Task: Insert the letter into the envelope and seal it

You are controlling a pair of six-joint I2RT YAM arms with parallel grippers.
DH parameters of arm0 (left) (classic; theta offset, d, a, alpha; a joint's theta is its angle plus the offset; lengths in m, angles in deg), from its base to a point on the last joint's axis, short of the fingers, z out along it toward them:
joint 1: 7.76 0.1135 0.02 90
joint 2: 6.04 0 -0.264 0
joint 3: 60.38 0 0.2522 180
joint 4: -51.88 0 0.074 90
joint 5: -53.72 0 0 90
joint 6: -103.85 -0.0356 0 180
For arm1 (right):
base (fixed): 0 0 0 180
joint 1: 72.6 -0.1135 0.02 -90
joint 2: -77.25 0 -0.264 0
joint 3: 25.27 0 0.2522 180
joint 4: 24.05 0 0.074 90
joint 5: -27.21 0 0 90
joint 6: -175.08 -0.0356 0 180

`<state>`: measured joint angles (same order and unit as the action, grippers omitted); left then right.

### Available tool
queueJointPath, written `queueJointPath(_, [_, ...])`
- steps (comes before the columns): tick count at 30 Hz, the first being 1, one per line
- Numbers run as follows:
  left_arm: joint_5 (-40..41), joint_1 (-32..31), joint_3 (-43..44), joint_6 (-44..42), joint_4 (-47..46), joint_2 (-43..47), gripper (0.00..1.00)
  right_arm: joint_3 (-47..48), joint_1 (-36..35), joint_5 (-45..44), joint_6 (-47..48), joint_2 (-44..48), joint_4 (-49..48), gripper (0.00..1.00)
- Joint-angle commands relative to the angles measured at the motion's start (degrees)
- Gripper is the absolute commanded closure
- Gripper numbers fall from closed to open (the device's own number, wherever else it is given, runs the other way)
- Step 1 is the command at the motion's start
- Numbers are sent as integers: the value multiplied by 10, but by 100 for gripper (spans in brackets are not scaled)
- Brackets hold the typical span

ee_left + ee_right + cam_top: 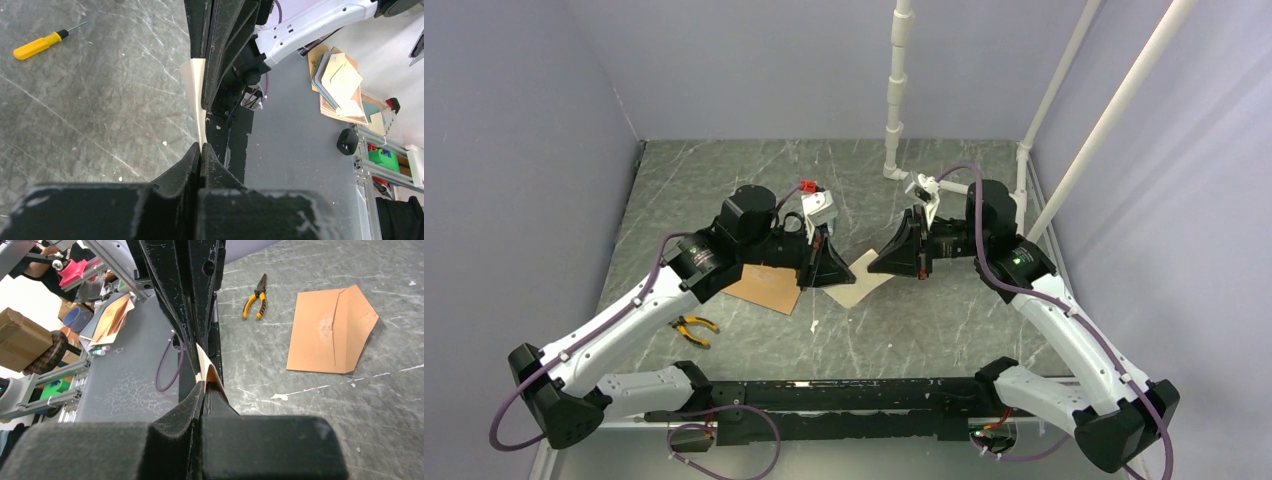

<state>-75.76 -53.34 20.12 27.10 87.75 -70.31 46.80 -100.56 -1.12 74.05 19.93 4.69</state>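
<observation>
**Top view.** Pinching the letter (pixel 856 282) from two sides: the left gripper (pixel 828 280) clamped on its left edge, the right gripper (pixel 874 267) clamped on its right edge. Holding it between the two arms, over the gray table (pixel 904 320). Hard to tell from up here if touching the table or not. Just to the left, lying flat and partly under the left arm, the brown envelope (pixel 764 288). Nearer the front, beside the left arm, small yellow pliers (pixel 694 327).

**Left wrist view.** Squeezed tight on the near edge of the letter (pixel 196 85) with the left gripper (pixel 201 149). Seen edge-on, like a thin pale strip. At the far end, closed on the same sheet, the right gripper (pixel 207 99). Off to the left on the table (pixel 90 115), well apart, a yellow screwdriver (pixel 39 44).

**Right wrist view.** Squeezed tight on the letter (pixel 206 365) with the right gripper (pixel 204 385). Curving up a little between the black fingers. Straight across, gripping the other edge, the left gripper (pixel 193 335). Over to the right, flat on the table, away from the letter, the envelope (pixel 327 330) with its pointed flap spread open. Just beyond it, the pliers (pixel 255 296).
</observation>
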Motion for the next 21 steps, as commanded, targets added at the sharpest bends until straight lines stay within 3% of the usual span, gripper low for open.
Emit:
queueJointPath(1, [-33, -1, 17, -23, 28, -3, 97, 22, -3, -5, -5, 6, -21, 100])
queueJointPath(5, [-11, -1, 18, -22, 32, -1, 98, 27, -2, -31, -36, 6, -39, 96])
queueJointPath(8, [56, -1, 6, 9, 3, 11, 98, 33, -2, -114, -59, 19, -41, 69])
queueJointPath(10, [89, 0, -2, 41, -25, 15, 98, 28, -3, -249, -92, 46, -41, 49])
queueJointPath(14, [118, -1, -16, 121, -96, 15, 97, -61, -3, -407, -168, 134, -138, 17])
queueJointPath(18, [135, -1, -30, 222, -176, 22, 97, -119, -3, -472, -280, 177, -200, 9])
queueJointPath(21, [162, 0, -40, 281, -239, 33, 98, -155, -3, -436, -370, 176, -261, 7])
